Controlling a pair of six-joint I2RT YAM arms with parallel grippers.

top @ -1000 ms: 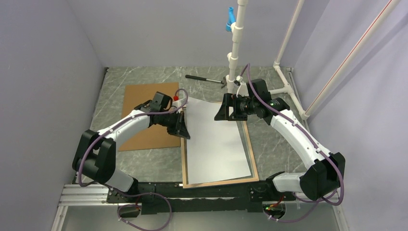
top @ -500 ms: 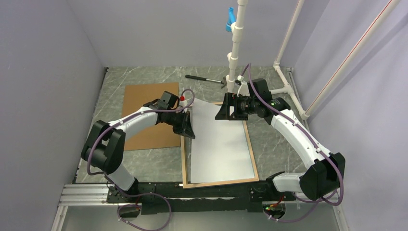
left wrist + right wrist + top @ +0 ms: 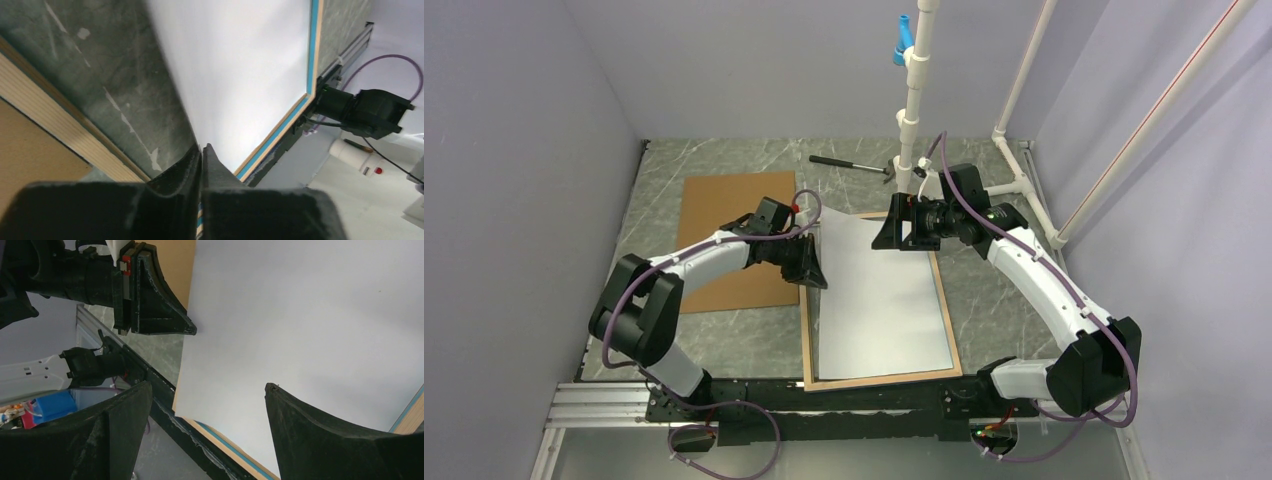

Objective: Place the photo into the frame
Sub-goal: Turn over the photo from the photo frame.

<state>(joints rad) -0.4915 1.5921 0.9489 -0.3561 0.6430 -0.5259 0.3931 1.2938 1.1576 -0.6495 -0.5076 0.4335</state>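
The photo lies white back up over the frame, which shows light wood at its near and right rails. My left gripper is shut on the photo's left edge and holds that edge a little above the frame. In the left wrist view the closed fingers pinch the photo, and the frame shows a turquoise strip. My right gripper is open over the photo's far edge. In the right wrist view its gripper straddles the photo above the frame.
A brown backing board lies left of the frame, under my left arm. A hammer lies at the back. A white pipe stand rises behind my right gripper, with more pipes at the right.
My left gripper has moved slightly right and down with the photo's left edge, shifting the photo a little over the frame. My right gripper has barely moved.
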